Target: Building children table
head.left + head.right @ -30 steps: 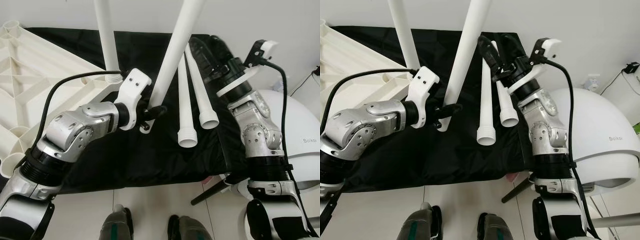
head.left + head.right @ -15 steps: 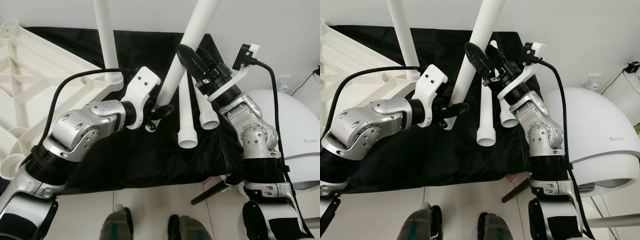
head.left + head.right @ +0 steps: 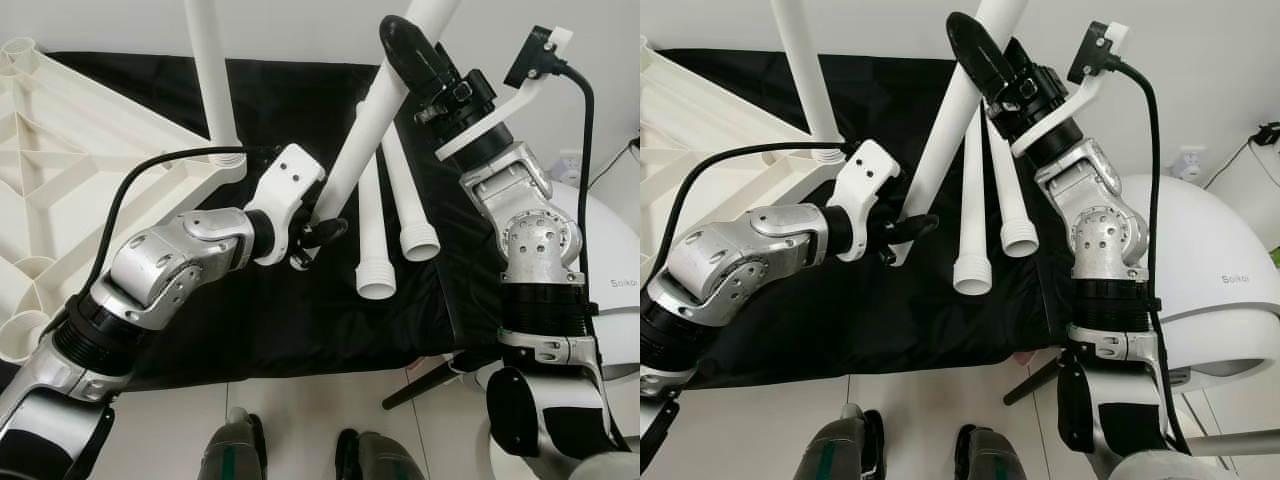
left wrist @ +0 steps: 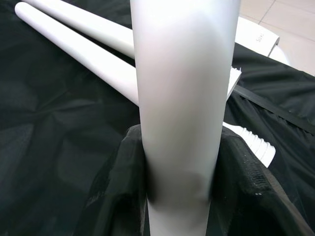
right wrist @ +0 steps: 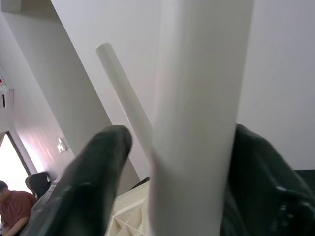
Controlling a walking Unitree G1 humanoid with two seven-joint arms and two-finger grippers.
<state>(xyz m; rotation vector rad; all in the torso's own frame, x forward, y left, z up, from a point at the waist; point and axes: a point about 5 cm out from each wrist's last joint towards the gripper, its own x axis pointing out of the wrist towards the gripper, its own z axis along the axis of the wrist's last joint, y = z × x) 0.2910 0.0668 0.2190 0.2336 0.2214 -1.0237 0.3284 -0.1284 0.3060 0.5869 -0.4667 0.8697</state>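
The left gripper pinches the tilted white leg near its lower end; the right gripper apparently clamps it higher (contact partly hidden).

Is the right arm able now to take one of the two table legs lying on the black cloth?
Probably not yet. The right end effector is raised and wrapped around the tilted leg, which the left end effector also grips low down. The two loose legs lie uncovered just below.
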